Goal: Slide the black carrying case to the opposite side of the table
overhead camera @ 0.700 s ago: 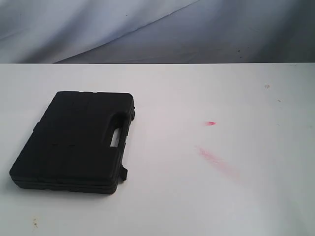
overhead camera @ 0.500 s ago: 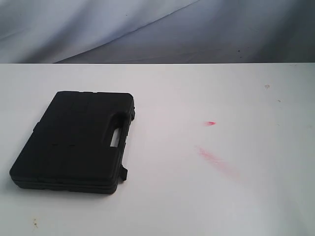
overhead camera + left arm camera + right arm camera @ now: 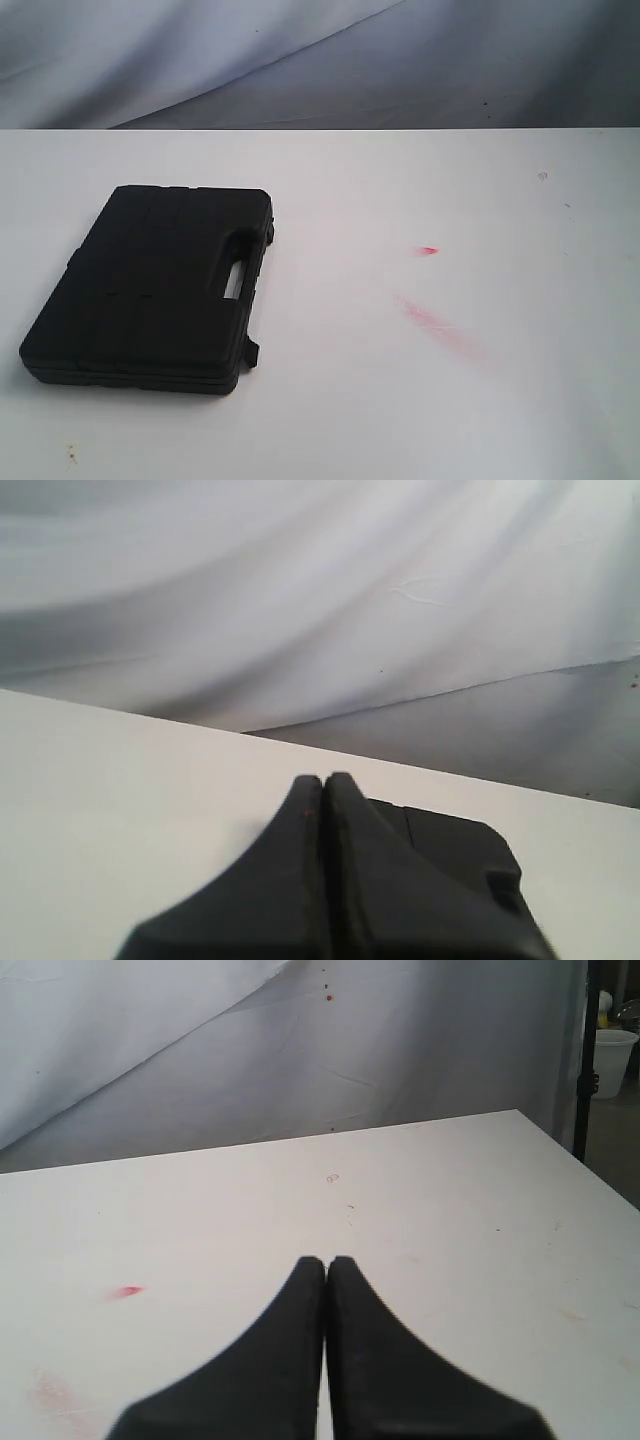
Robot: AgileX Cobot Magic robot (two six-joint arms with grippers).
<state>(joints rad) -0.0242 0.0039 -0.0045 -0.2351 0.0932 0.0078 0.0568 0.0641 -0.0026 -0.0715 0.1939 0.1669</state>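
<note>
The black carrying case (image 3: 155, 290) lies flat on the left half of the white table (image 3: 400, 400), its handle slot facing the middle. No arm shows in the exterior view. In the left wrist view my left gripper (image 3: 324, 779) is shut with nothing in it, and a corner of the case (image 3: 455, 855) shows just beyond its fingers. My right gripper (image 3: 326, 1261) is shut and empty above bare table (image 3: 450, 1220), with no case in its view.
Red smears (image 3: 435, 325) and a small red spot (image 3: 428, 250) mark the table's right half. A grey-white cloth backdrop (image 3: 300, 60) hangs behind the far edge. The table's right edge (image 3: 575, 1160) shows in the right wrist view, with a white bucket (image 3: 615, 1060) beyond.
</note>
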